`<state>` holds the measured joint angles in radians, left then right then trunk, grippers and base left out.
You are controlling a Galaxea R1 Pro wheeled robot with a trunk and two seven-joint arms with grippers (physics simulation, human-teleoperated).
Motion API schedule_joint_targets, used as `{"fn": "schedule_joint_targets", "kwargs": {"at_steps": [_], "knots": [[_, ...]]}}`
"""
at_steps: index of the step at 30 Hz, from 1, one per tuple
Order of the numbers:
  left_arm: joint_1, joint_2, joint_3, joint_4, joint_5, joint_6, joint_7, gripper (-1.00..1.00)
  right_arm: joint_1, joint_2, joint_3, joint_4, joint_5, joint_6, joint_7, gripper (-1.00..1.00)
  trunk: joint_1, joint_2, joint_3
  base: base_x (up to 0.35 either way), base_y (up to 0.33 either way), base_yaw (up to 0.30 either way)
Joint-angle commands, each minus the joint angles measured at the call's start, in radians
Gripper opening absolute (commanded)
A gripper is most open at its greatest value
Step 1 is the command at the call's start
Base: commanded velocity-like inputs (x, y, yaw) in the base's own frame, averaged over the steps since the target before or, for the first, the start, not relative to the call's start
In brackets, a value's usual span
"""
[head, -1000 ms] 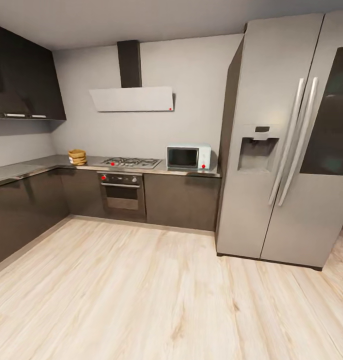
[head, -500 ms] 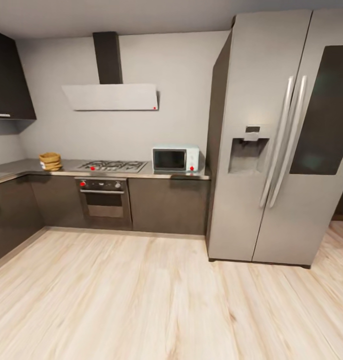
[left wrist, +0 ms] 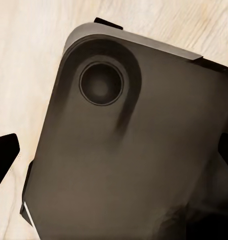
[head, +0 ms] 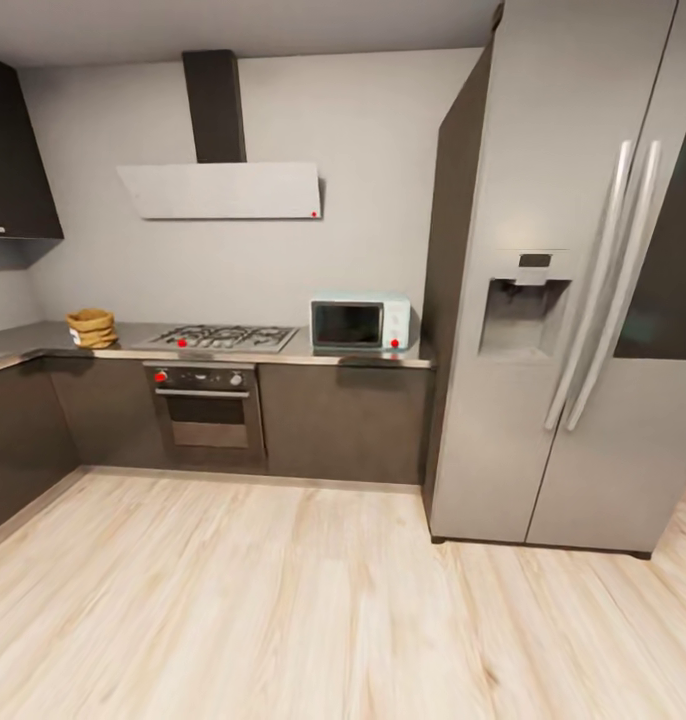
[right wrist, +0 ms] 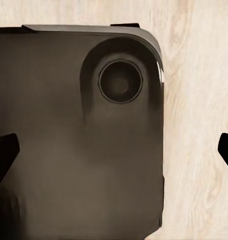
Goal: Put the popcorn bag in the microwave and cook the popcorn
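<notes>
facing the microwave (head: pixel 360 324) on the countertop (head: pixel 313 356).

You face a pale mint-blue microwave (head: pixel 364 323) with a dark glass door and a red light, on a light grey bench (head: pixel 313 352) over dark glossy cabinets (head: pixel 341 418). A tan-brown popcorn bag (head: pixel 91 327) sits at the far left. The fridge (head: pixel 573 290) is silver-grey, the hood (head: pixel 221 190) pale grey under a black flue. The floor (head: pixel 283 600) is pale wood with streaked grain. Your wrist views show a dark brown base panel (left wrist: pixel 133 155).
</notes>
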<state>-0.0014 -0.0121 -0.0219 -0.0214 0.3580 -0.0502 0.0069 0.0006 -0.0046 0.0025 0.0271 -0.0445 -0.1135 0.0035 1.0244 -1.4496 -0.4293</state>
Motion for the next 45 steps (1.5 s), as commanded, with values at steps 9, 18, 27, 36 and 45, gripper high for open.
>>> {"fn": "schedule_joint_targets", "kwargs": {"at_steps": [9, 18, 27, 36, 45], "knots": [[0.000, 0.000, -0.003, 0.000, 0.006, -0.004, 0.001, 1.00, -0.001, 0.000, 0.001, 0.002, -0.005, -0.006, 0.000, 1.00, 0.001, 0.000, -0.001, 0.328, 0.121, 0.000], [0.000, 0.000, -0.001, 0.000, 0.004, -0.004, 0.001, 1.00, -0.001, 0.000, 0.000, 0.002, -0.006, -0.006, 0.000, 1.00, 0.001, 0.000, -0.001, 0.328, 0.121, 0.000], [0.000, 0.000, -0.001, 0.000, 0.004, -0.006, 0.001, 1.00, -0.001, 0.000, 0.001, 0.002, -0.006, -0.006, 0.000, 1.00, 0.001, 0.000, -0.001, 0.328, 0.121, -0.059], [0.000, 0.000, -0.003, 0.000, 0.005, -0.004, 0.001, 1.00, -0.001, 0.000, 0.001, 0.002, -0.005, -0.006, 0.000, 1.00, 0.001, 0.000, -0.001, 0.328, 0.116, 0.000], [0.000, 0.000, -0.003, 0.000, 0.006, -0.004, 0.001, 1.00, -0.001, 0.000, 0.001, 0.002, -0.005, -0.006, 0.000, 1.00, 0.001, 0.000, -0.001, 0.328, 0.010, 0.000]]}}
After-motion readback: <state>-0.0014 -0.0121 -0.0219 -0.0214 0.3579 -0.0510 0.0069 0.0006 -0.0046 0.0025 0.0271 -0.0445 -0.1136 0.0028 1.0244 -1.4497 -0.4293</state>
